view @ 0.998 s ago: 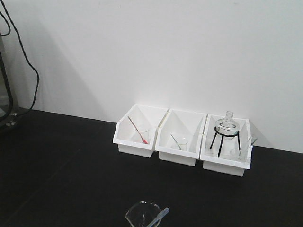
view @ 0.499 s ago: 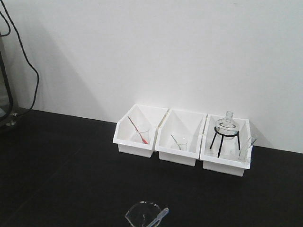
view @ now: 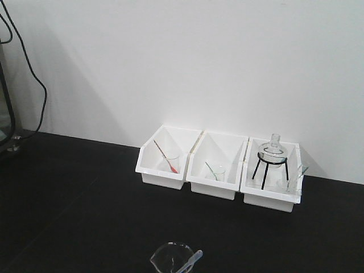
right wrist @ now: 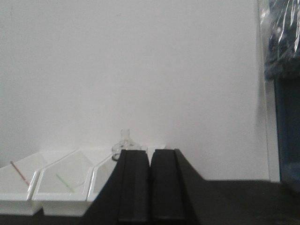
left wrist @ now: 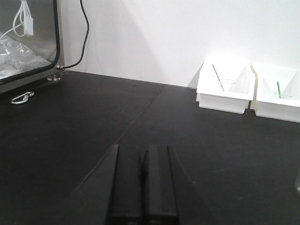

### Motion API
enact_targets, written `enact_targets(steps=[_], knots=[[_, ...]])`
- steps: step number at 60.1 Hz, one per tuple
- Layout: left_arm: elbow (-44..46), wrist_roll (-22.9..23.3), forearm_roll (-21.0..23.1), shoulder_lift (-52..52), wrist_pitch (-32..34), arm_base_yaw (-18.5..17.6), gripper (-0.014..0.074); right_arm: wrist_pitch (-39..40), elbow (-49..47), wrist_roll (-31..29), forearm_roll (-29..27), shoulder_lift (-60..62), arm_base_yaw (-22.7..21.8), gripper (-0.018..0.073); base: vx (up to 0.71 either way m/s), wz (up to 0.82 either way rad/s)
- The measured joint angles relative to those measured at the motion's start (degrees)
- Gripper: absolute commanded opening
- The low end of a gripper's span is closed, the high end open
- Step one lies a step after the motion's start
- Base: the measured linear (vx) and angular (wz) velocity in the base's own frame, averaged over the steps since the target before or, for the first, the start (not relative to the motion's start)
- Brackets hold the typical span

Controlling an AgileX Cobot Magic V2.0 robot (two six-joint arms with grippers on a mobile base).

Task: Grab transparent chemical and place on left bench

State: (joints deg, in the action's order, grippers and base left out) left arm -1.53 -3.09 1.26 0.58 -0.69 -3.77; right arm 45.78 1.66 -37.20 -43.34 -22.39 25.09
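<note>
Here's the dropper pipette (view: 190,263), at the very bottom edge of the front view, leaning in a clear glass beaker (view: 169,259) on the black benchtop (view: 85,210), bulb end up to the right. Behind it, three white bins (view: 219,165) line the white wall (view: 187,62); the left one holds a red-tipped stick (view: 165,157), the right one a flask on a black tripod (view: 272,160). My left gripper (left wrist: 142,185) hangs low over bare bench, jaws pressed together with nothing between them. My right gripper (right wrist: 150,187) is the same: jaws closed, empty, facing the bins.
</note>
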Motion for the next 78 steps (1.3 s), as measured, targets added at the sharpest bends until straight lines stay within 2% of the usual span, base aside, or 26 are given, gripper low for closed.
enact_targets(steps=[7, 13, 17, 23, 30, 35, 38, 45, 52, 78], knots=[[0.00, 0.00, 0.00, 0.00, 0.00, 0.00, -0.0004, 1.65, 0.00, -0.23, 1.04, 3.38, 0.00, -0.0007, 0.00, 0.00], [0.00, 0.00, 0.00, 0.00, 0.00, 0.00, -0.0004, 1.69, 0.00, 4.87, 6.04, 3.92, -0.73, -0.0005, 0.00, 0.00], [0.00, 0.00, 0.00, 0.00, 0.00, 0.00, -0.0004, -0.93, 0.00, 8.66, 10.19, 3.92, -3.09, -0.0004, 0.00, 0.00], [0.00, 0.00, 0.00, 0.00, 0.00, 0.00, -0.0004, -9.08, 0.00, 15.39, 18.90, 3.98, -10.42, -0.0004, 0.00, 0.00], [0.00, 0.00, 0.00, 0.00, 0.00, 0.00, -0.0004, -21.86, 0.00, 27.18, 34.18, 6.98, -20.03, -0.0004, 0.00, 0.00], [0.00, 0.00, 0.00, 0.00, 0.00, 0.00, -0.0004, -31.26, 0.00, 35.01, 43.34, 12.36, -24.26, -0.0004, 0.00, 0.00], [0.00, 0.00, 0.00, 0.00, 0.00, 0.00, -0.0004, -37.99, 0.00, 38.63, 46.08, 16.43, -26.24, -0.0004, 0.00, 0.00], [0.00, 0.00, 0.00, 0.00, 0.00, 0.00, -0.0004, -49.69, 0.00, 42.01, 48.53, 22.60, -29.44, -0.0004, 0.00, 0.00], [0.00, 0.00, 0.00, 0.00, 0.00, 0.00, -0.0004, -55.31, 0.18, 41.95, 48.75, 22.91, -30.40, -0.0004, 0.00, 0.00], [0.00, 0.00, 0.00, 0.00, 0.00, 0.00, -0.0004, -56.60, 0.18, 41.95, 48.77, 22.91, -30.40, -0.0004, 0.00, 0.00]])
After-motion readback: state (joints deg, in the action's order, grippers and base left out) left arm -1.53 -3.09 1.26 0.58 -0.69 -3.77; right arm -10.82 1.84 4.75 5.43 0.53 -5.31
